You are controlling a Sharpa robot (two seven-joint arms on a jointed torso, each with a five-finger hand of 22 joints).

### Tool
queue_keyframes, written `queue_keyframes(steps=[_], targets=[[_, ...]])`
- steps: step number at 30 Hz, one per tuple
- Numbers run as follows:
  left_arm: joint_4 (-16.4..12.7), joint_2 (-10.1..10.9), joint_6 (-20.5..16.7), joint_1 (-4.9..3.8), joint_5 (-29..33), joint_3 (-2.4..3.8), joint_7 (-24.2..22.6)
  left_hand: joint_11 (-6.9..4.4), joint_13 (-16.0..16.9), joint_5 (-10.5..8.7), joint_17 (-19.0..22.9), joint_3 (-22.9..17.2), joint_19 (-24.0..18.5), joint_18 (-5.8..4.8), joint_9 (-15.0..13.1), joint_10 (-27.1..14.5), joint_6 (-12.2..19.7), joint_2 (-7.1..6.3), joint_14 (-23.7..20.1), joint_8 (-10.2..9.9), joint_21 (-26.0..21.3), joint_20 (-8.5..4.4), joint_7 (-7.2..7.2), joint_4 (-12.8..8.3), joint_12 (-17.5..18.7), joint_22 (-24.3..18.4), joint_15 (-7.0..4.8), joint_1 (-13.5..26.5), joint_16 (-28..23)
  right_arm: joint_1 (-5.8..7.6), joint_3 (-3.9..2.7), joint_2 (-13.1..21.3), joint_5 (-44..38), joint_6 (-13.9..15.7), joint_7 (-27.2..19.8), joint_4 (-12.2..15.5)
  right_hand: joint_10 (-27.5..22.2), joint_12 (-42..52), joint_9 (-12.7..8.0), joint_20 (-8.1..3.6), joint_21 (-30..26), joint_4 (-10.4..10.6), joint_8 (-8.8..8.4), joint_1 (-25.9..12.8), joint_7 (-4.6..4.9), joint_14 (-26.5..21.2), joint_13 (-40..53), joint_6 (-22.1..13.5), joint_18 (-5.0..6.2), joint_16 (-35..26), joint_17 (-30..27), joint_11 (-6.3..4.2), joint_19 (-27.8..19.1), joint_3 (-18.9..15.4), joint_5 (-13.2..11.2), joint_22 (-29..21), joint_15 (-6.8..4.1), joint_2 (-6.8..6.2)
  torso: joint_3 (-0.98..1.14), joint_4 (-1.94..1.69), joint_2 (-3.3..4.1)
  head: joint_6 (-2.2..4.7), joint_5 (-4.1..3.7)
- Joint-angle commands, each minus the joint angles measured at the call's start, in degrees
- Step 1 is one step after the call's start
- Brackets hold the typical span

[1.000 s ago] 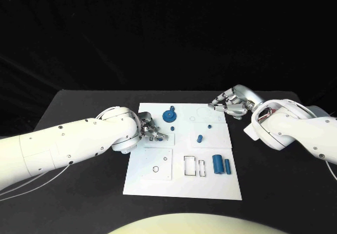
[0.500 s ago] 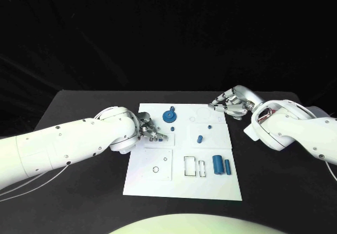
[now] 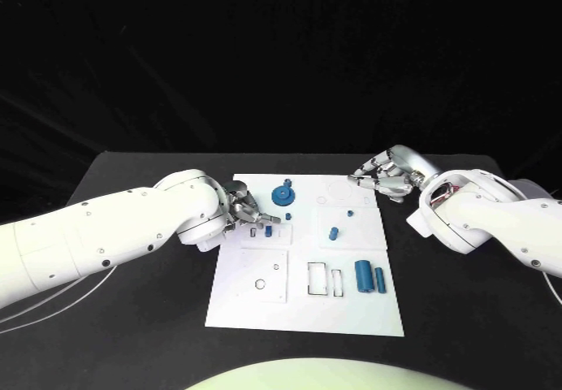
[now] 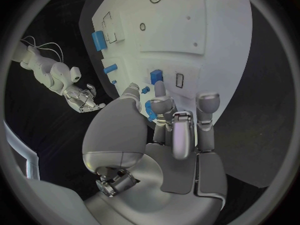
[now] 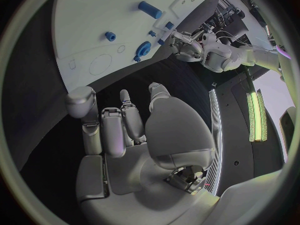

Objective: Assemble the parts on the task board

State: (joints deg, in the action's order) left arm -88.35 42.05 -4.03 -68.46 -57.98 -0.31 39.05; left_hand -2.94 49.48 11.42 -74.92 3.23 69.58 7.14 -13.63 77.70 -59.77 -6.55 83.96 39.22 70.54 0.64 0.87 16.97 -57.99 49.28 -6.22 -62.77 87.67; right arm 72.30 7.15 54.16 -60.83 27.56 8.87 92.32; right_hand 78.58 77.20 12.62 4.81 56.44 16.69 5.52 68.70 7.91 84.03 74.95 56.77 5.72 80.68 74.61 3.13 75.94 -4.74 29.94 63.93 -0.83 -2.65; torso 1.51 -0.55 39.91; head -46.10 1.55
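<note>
Task board [image 3: 307, 305] lies mid-table, blue parts [image 3: 368, 275] on its near right. Left hand [image 3: 247, 213] hovers over its left edge, fingers curled, grip unclear. Right hand [image 3: 383, 177] rests off its far right corner, fingers curled in, holding nothing.

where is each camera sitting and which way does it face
Head view: on the robot's head, looking down at the task board; both white arms enter.
Left wrist view: behind the left hand, facing the board.
Right wrist view: behind the right hand, over black table beside the board.
Shared: the blue gear.
</note>
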Motion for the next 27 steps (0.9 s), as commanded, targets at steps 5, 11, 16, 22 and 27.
queue_keyframes(steps=[5,11,16,22,27], targets=[[2.0,1.0,5.1,-2.77,6.8,0.65,-3.8,2.21,-13.2,0.12,-4.0,-2.7,-4.9,1.92,1.2,-9.4,5.7,2.64,2.9,-2.4,-5.2,0.98,2.56,-0.2,12.1,-7.9,2.09,-7.5,-3.1,-0.16,-0.01,-0.2,0.0,0.1,-0.6,-0.2,0.0,0.2,0.1,-0.04,-0.3,0.0,0.29,-0.6,-0.19,2.6,1.0,0.2,1.16,-0.3,0.0,-0.13,0.5,-0.3,0.2,-0.1,-0.46,0.12,0.01,0.07,-0.02,0.52,0.03],[5.2,0.9,12.0,-6.42,6.5,0.78,-4.5,4.98,-17.6,-0.02,5.1,-3.4,-9.7,3.32,3.3,-15.1,10.2,4.32,-0.3,-5.9,-11.9,3.09,5.43,-0.2,17.6,-17.1,4.44,-10.8,-8.7,-0.21,-0.01,-0.3,0.1,0.7,-1.0,-0.5,-0.3,-0.1,0.1,-0.04,-0.7,-0.1,0.29,-0.6,-0.19,2.5,0.8,0.1,1.23,-0.5,-0.3,-0.13,0.3,-0.3,0.4,-0.4,-0.45,0.12,0.03,0.04,-0.02,1.06,0.01],[8.6,-0.6,12.7,-7.84,0.7,0.79,-5.8,5.55,-20.0,0.07,8.2,-3.5,-9.8,3.42,4.3,-17.4,11.6,4.28,-1.4,-7.5,-13.3,3.73,5.94,-0.3,20.2,-18.0,4.99,-13.1,-10.8,-0.25,-0.01,-0.4,0.2,0.9,-1.1,-0.6,-0.3,-0.1,0.1,-0.04,-0.8,-0.1,0.29,-0.6,-0.19,2.5,0.7,0.1,1.26,-0.5,-0.4,-0.13,0.3,-0.4,0.4,-0.5,-0.45,0.14,0.05,0.06,0.05,1.53,0.12],[12.5,-2.7,13.3,-8.31,-4.9,0.72,-7.1,5.52,-22.6,0.1,13.1,-4.2,-10.1,3.47,5.5,-19.0,11.0,4.43,-3.2,-9.1,-15.3,3.99,5.57,-0.2,22.3,-19.3,5.06,-14.7,-14.3,-0.26,-0.01,-0.5,0.3,0.9,-1.1,-0.6,-0.4,-0.2,0.1,-0.04,-1.1,-0.1,0.28,-0.6,-0.19,2.5,0.6,0.1,1.3,-0.7,-0.6,-0.13,0.2,-0.4,0.6,-0.7,-0.45,0.15,0.05,0.0,0.08,1.79,0.46],[15.5,-4.7,14.2,-8.39,-6.7,0.16,-6.8,5.24,-21.7,0.08,6.9,-3.7,-8.9,3.48,5.8,-16.6,9.0,3.64,-0.5,-9.5,-15.1,3.78,5.47,-0.2,19.0,-19.3,4.77,-14.4,-10.1,-0.27,-0.01,-0.5,0.3,1.0,-1.1,-0.5,-0.9,-0.7,0.1,-0.04,-1.8,-0.2,0.27,-0.5,-0.18,2.3,0.1,0.1,1.44,-1.1,-1.2,-0.12,-0.1,-0.4,0.8,-1.2,-0.45,0.18,0.0,0.0,0.15,1.85,0.79]])
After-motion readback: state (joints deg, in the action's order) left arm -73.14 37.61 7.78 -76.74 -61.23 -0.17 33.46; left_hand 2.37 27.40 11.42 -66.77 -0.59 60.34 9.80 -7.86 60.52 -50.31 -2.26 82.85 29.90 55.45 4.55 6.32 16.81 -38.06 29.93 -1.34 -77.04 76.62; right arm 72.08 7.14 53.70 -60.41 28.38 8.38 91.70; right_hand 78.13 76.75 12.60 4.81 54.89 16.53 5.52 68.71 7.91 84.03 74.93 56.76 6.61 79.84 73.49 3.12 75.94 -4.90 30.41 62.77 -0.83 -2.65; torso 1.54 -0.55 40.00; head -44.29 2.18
